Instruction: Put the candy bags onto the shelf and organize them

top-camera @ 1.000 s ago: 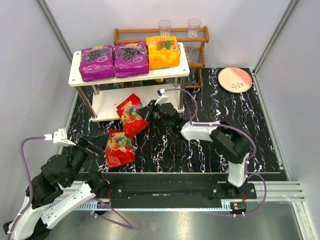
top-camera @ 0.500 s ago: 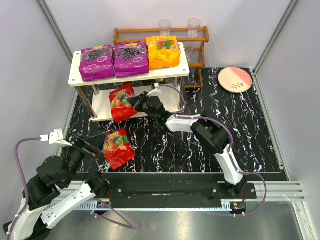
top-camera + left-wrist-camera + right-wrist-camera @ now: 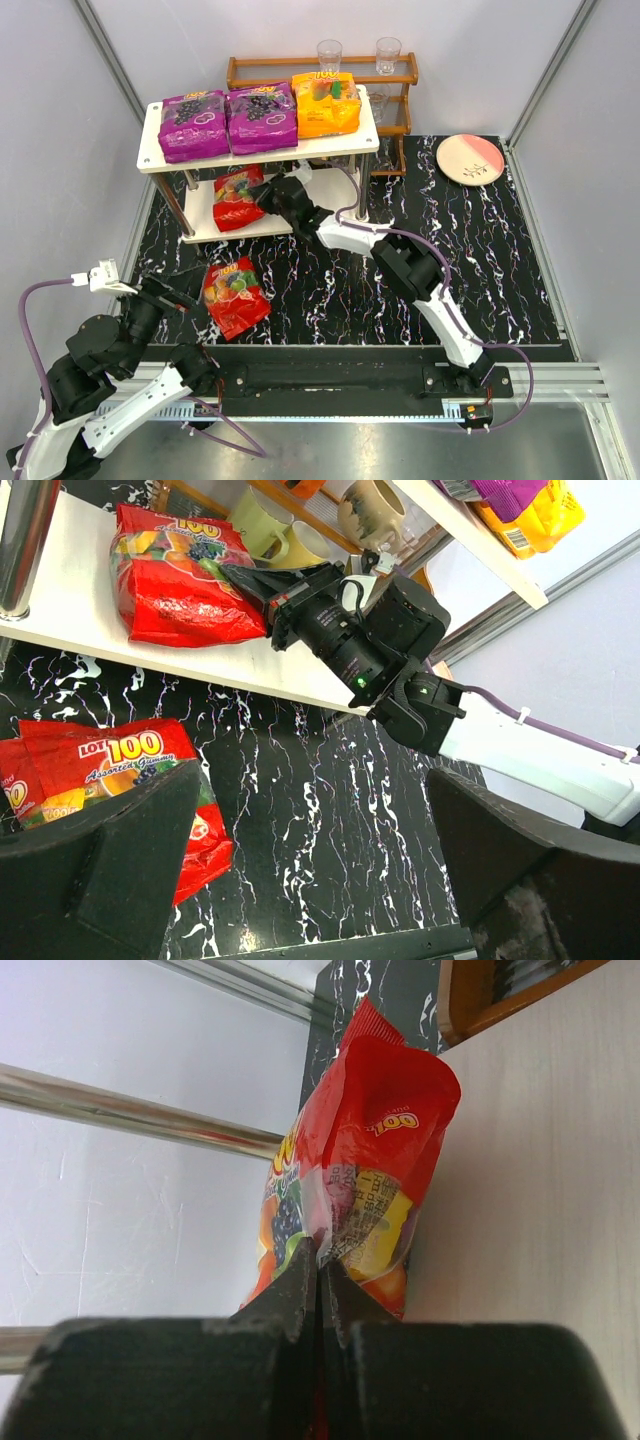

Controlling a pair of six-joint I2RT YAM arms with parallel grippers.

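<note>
Its near edge hidden inside my clamped right gripper (image 3: 320,1270), the red bag (image 3: 355,1150) rises mid-frame; my left gripper (image 3: 310,865) gapes open.

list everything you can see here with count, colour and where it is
purple candy bags: two, purple, shelf's top board, left and middle
orange candy bag: one, orange, top board, right end
held red candy bag: one, red, shelf's lower board
loose red candy bag: one, red, table, near left arm
shelf: one, white, metal legs, back left
wooden rack: one, brown, behind shelf
glasses: two, clear, atop rack
plate: one, pink and cream, back right
table: one, black marbled
left tool: one, black, open, empty
right tool: one, black, shut on held red candy bag
</note>
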